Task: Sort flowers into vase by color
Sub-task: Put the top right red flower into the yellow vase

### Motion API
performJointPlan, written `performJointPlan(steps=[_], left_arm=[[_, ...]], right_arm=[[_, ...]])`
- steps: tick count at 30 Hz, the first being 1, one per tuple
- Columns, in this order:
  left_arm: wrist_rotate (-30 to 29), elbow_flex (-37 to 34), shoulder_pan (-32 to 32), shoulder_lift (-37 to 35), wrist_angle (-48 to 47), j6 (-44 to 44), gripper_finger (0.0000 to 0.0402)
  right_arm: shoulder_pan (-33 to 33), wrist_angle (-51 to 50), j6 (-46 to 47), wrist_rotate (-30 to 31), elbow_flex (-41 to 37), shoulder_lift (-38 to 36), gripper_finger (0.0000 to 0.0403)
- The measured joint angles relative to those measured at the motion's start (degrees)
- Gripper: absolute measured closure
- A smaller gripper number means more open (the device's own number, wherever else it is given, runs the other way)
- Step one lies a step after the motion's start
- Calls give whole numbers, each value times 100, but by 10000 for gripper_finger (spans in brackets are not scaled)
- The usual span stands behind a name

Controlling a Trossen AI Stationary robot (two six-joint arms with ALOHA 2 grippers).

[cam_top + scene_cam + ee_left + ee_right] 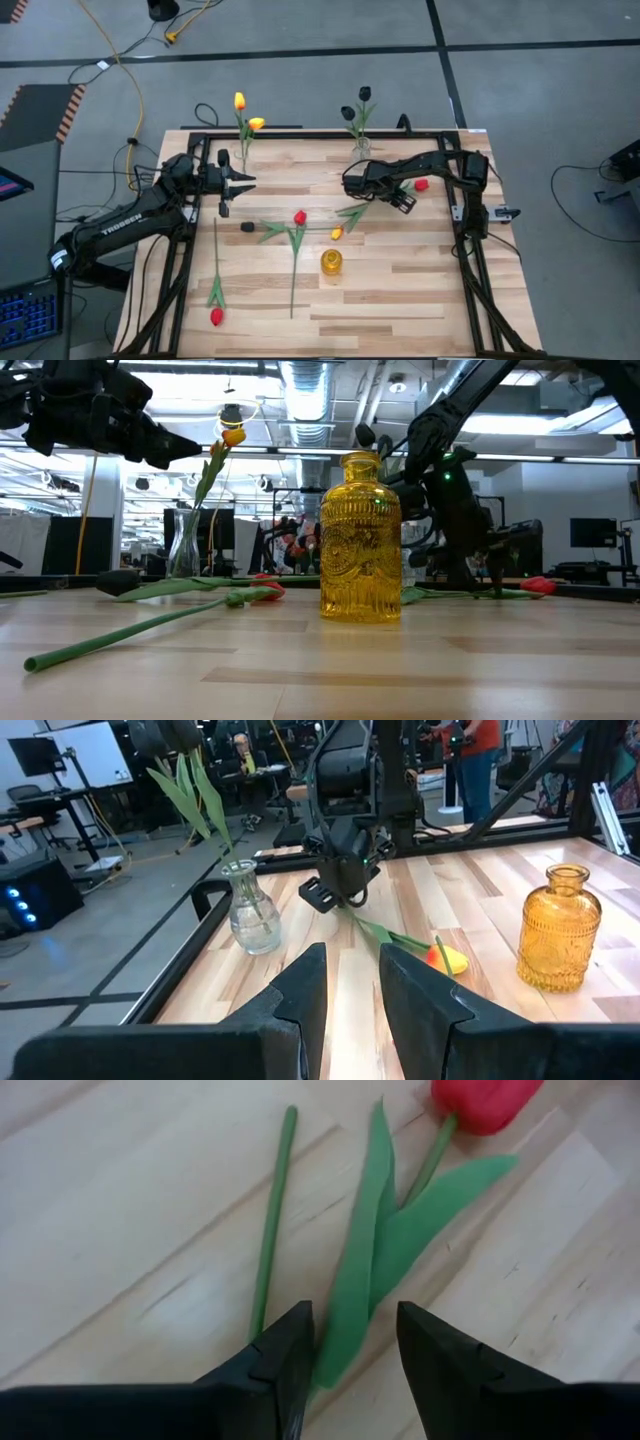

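While clear vases (244, 150) hold tulips, the amber vase (331, 265) seems empty — both grippers' fingers spread.

Bright, even overhead light; ceiling fixtures (310, 385) glare in the low view, background soft.

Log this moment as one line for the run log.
left pincer: open, raised, empty | right pincer: open over red tulip leaf | amber vase: empty | yellow tulip: on table

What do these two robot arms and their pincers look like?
Both arms are black and jointed. The left arm bears white lettering along its side. Each ends in a gripper with two dark, wedge-shaped fingers: left gripper, right gripper. A small green light glows on the right arm.
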Motion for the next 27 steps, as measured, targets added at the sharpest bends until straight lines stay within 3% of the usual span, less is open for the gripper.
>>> performJointPlan(steps=[4, 16, 27], left_arm=[[-59, 0, -9, -1, -7, 1, 317], [-79, 0, -14, 1, -5, -4, 317], [-79, 0, -14, -1, -7, -17, 317]], right_arm=[[50, 17, -25, -95, -1, -31, 248], [338, -98, -250, -302, -46, -324, 368], [977, -1368, -82, -401, -44, -699, 366]])
